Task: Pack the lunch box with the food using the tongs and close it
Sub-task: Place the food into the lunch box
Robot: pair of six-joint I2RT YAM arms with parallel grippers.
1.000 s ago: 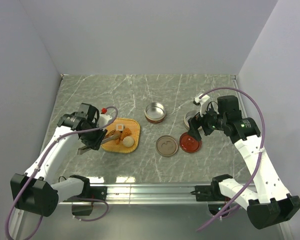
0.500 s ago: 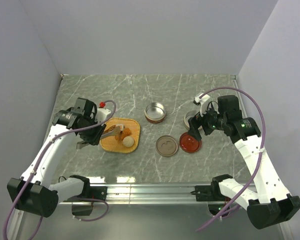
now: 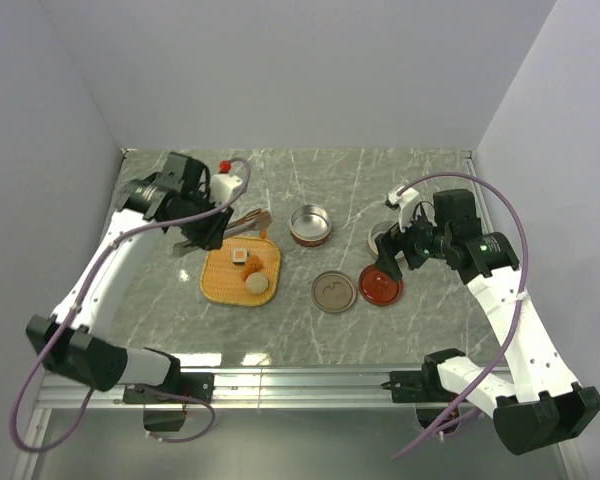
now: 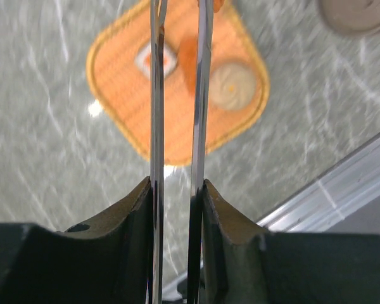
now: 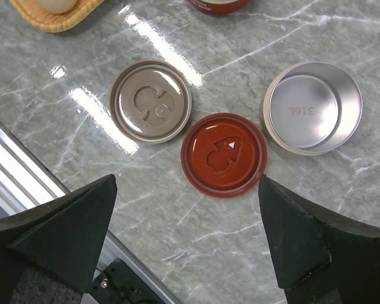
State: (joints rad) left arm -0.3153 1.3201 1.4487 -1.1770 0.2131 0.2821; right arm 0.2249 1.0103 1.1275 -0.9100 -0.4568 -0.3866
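Observation:
My left gripper (image 3: pixel 208 232) is shut on the silver tongs (image 3: pixel 244 219), raised behind the woven tray (image 3: pixel 220 285). In the left wrist view the two tongs arms (image 4: pixel 156 114) run up from my fingers (image 4: pixel 225 215), close together, over the tray (image 4: pixel 120 95). On it lies the food: a white square piece (image 3: pixel 240 255), an orange nugget (image 3: pixel 250 266) and a beige ball (image 3: pixel 256 284). A bit of orange (image 4: pixel 219 4) shows by the tongs' far end. The lunch box is two round silver tins, one red-walled (image 3: pixel 311 224), one beige-walled. My right gripper (image 5: pixel 190 240) hangs open above the red lid (image 5: pixel 223 154).
A taupe lid (image 3: pixel 333 292) lies left of the red lid (image 3: pixel 380 286). White walls close in the marble table at the left, back and right. A metal rail (image 3: pixel 300 380) runs along the near edge between the arm bases.
My left arm has risen and swung toward the back, carrying the tongs from the tray's left edge to behind it. Fewer pieces lie on the tray. The right arm has not moved.

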